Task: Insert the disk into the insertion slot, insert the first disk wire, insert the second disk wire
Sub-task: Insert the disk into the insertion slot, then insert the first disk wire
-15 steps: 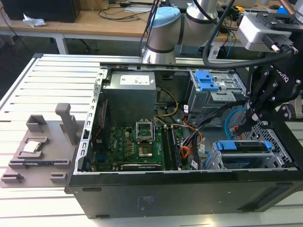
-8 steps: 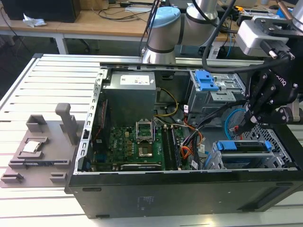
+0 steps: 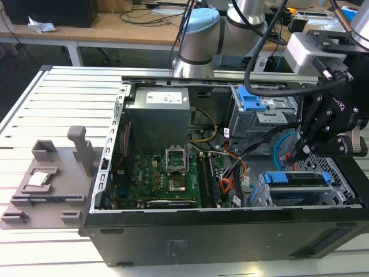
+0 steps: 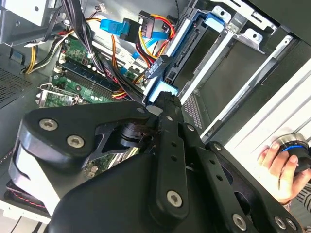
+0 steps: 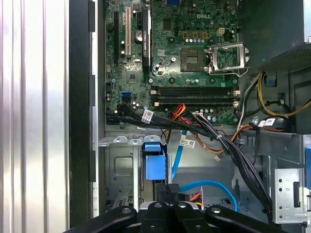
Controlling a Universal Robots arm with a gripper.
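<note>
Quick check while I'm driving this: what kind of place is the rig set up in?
Probably a robotics lab or workshop. An open computer case sits on a slotted metal table, the arm rises beyond it, and wooden desks strewn with cables line the back.

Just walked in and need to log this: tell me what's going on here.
The arm's gripper is down inside the open computer case, toward the exterior view's right. The disk already sits in the insertion slot. The light-blue second disk wire loops close by the gripper. A person's hand grips a round control outside the case.
</note>
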